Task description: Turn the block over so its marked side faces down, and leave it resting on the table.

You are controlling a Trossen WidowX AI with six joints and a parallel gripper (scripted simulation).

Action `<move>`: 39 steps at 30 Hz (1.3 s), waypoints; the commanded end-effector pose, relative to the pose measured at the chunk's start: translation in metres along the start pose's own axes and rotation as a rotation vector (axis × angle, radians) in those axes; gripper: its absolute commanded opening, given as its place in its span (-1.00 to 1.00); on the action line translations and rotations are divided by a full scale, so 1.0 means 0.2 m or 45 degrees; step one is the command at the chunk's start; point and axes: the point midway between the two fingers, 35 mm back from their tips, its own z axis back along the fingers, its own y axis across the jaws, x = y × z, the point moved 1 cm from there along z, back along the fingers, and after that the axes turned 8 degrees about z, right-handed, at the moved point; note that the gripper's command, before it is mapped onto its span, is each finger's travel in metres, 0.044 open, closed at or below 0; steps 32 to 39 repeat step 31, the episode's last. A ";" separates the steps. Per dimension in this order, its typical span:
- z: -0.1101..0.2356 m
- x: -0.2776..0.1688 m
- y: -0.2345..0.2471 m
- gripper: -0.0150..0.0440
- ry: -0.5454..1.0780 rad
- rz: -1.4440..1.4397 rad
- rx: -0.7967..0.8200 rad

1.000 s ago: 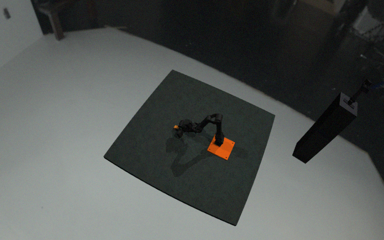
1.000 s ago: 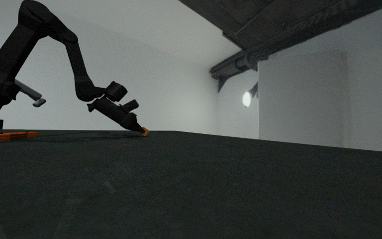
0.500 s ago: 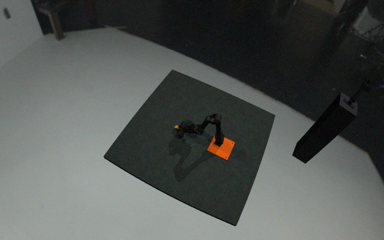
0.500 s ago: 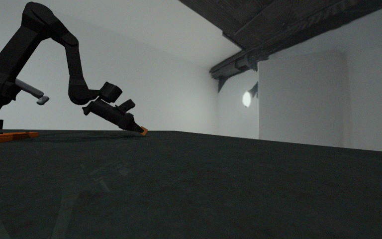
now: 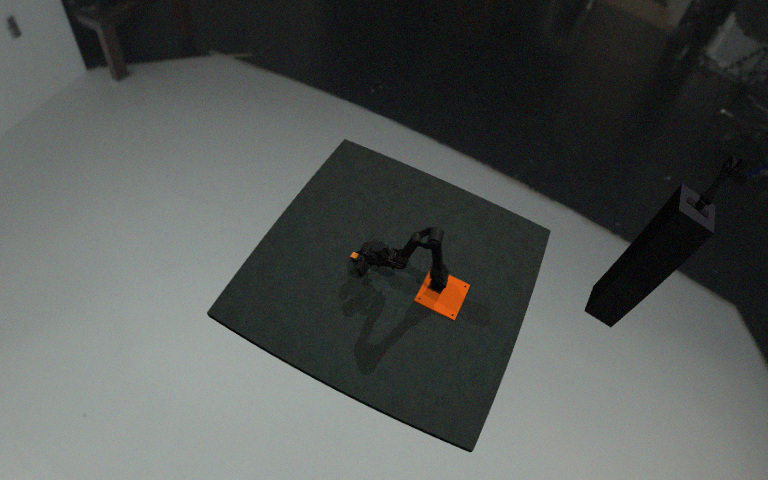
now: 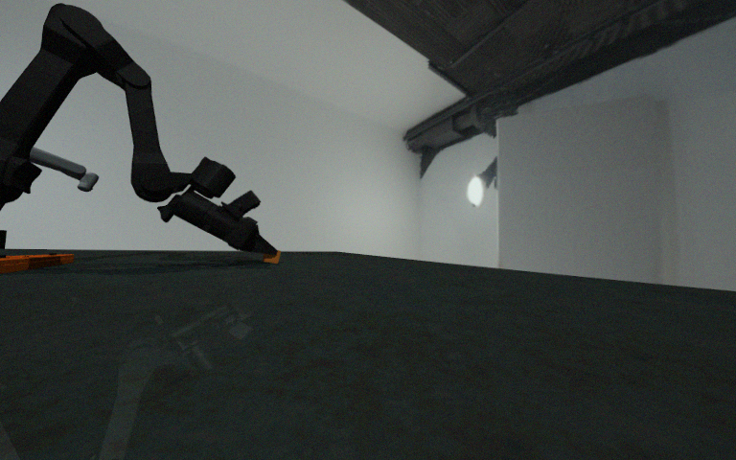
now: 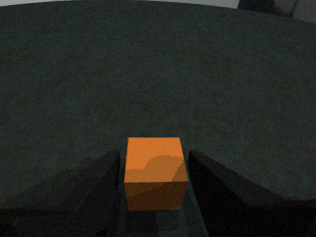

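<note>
The orange block [image 5: 355, 255] [image 6: 272, 257] [image 7: 154, 173] rests on the dark table [image 5: 317, 350] [image 6: 434, 352] [image 7: 158, 59], left of the arm's base. No mark shows on its visible top and near faces. My gripper [image 5: 360, 258] [image 6: 266, 251] [image 7: 154, 157] is tilted low over the table with one finger on each side of the block. The fingers stand slightly wider than the block, with a thin gap showing in the wrist view. The gripper is open and the block lies between the fingers on the table.
The arm stands on an orange base plate [image 5: 450, 300] [image 6: 32, 262]. A tall black pillar [image 5: 651, 254] with a camera mount stands off the table to the right. The dark table lies on a pale floor [image 5: 141, 226].
</note>
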 end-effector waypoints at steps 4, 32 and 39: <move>0.00 0.00 0.00 0.75 -0.001 0.007 -0.004; 0.00 0.00 0.00 1.00 -0.001 0.007 -0.004; 0.00 0.00 0.00 1.00 -0.001 0.007 -0.004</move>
